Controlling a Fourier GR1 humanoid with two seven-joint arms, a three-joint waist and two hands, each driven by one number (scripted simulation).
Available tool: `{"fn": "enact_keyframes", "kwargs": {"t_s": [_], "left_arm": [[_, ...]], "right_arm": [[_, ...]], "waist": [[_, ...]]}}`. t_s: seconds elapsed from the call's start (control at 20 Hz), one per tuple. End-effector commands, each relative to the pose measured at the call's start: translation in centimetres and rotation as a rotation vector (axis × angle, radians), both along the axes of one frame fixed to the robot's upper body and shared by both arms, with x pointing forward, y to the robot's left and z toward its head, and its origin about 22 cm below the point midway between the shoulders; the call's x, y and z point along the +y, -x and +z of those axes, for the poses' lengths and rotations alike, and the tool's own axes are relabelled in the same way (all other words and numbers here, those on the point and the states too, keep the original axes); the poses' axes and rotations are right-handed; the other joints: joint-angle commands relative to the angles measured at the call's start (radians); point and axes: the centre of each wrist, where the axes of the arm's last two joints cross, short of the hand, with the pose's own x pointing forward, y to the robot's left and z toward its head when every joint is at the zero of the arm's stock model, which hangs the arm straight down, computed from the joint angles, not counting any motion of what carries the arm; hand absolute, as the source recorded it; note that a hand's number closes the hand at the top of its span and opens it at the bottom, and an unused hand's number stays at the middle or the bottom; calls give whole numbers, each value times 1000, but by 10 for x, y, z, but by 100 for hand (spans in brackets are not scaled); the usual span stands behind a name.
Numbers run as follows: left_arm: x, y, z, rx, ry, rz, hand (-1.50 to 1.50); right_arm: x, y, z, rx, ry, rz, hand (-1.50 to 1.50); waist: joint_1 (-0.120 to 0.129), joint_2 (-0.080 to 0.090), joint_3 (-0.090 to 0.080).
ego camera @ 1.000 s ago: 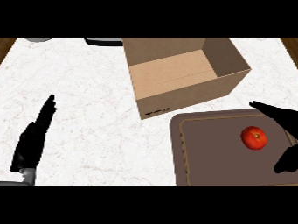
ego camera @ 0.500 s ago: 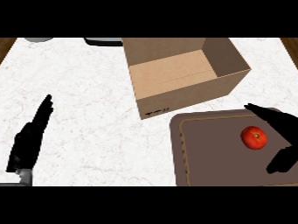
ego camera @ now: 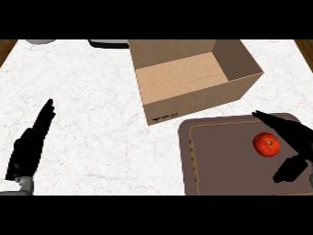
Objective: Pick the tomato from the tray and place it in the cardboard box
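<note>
Tomato [ego camera: 267, 144] on tray [ego camera: 216, 158] w/ open right hand [ego camera: 301, 142] just beside; left hand [ego camera: 30, 144] open.

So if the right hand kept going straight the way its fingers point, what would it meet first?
Probably the cardboard box: the right hand points up-left across the tray's far edge toward the box's near wall, passing beside the tomato. Its height is unclear.

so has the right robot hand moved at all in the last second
Yes, the right robot hand has shifted left over the tray, closer to the tomato, which has stayed put.

right hand [ego camera: 301, 146] moved closer to tomato [ego camera: 267, 144]
</note>
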Motion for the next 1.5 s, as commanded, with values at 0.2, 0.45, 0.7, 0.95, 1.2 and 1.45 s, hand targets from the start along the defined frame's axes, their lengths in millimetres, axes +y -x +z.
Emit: {"fn": "enact_keyframes", "kwargs": {"t_s": [0.2,0.45,0.7,0.95,1.2,1.45], "left_arm": [[4,14,22,4,-4,-15,0],[-10,-8,1,-8,-3,1,0],[-6,12,9,-9,0,0,0],[-10,1,-5,11,15,-13,0],[-24,-14,10,-34,10,-81,0],[-44,-21,18,-61,19,-176,0]], "right_arm": [[1,-2,-22,8,10,-3,-150],[-1,-1,-33,59,43,14,-150],[-18,-1,-34,-24,38,64,150],[-7,-11,-14,-203,101,31,150],[1,-73,28,-306,105,314,150],[-1,-96,73,-419,118,547,150]], "waist": [[3,0,0],[-1,0,0],[4,0,0],[-2,0,0],[96,29,3],[190,68,10]]}}
